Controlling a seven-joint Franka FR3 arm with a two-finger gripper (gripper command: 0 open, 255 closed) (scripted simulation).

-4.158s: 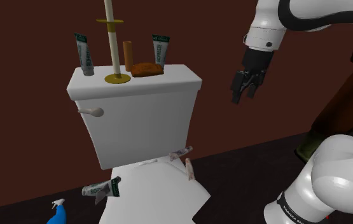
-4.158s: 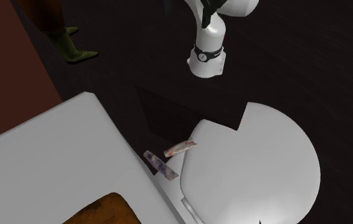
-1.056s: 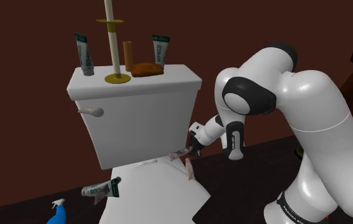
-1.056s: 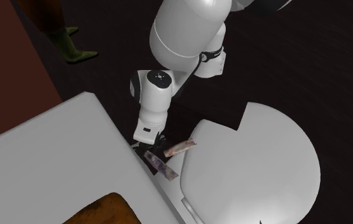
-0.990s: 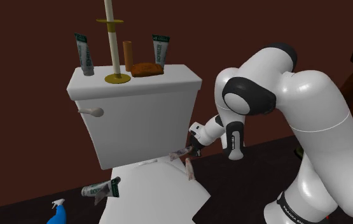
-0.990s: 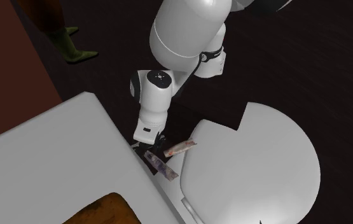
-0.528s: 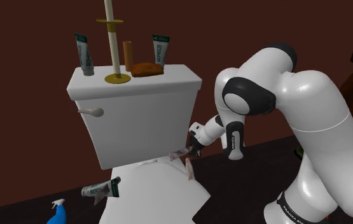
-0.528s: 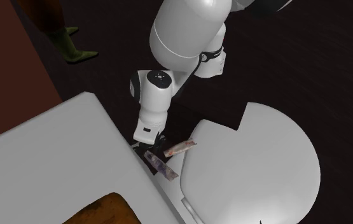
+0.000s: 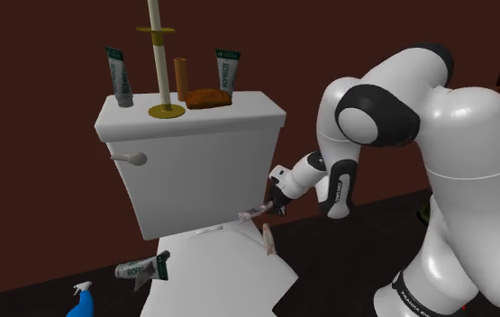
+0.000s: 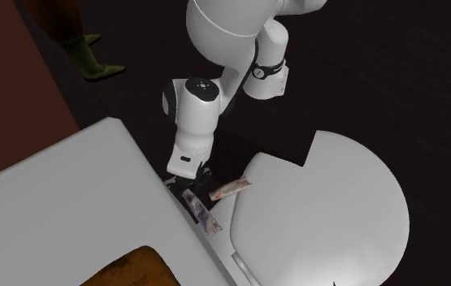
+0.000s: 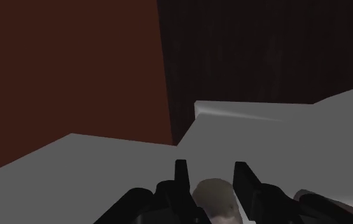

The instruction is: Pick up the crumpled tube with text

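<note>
Shoulder view: gripper (image 9: 276, 204) sits low at the front of the toilet tank (image 9: 194, 167). The crumpled tube (image 9: 254, 214) runs from the fingertips along the tank front, away from the arm. A second tube (image 9: 267, 240) lies just below the gripper on the seat (image 9: 221, 275), pointing away from the tank.

This view also gives the tank top, well above the gripper: 2 upright green/white tubes (image 9: 118, 76), a pole w/ yellow base (image 9: 159, 67), a brown cylinder (image 9: 182, 78) and a brown lump (image 9: 206, 97). Flush handle (image 9: 131, 158) is on the tank front. Far from the gripper, past the seat, are a lying green/white tube (image 9: 141, 267) and a blue spray bottle (image 9: 79, 303), the bottle cut off by the frame edge.

2nd ext view, from above: gripper (image 10: 189, 184) touches the near end of the crumpled tube (image 10: 202, 213). The tube looks purplish and patterned here and lies beside the tank (image 10: 61, 187) edge. The second tube (image 10: 230, 188) is pinkish, apart from the fingers, on the seat (image 10: 329, 219) rim.

Wrist view: gripper (image 11: 210, 168) fingers stand at a narrow gap, clasping a pale rounded end of the crumpled tube (image 11: 214, 196) btwn them. Dark red wall (image 11: 73, 63) lies beyond.

Hard to make out: print on the tube is not legible in any view. Most of the tube is hidden below the fingers in the wrist view. Finger contact is too small to judge in the shoulder view.
</note>
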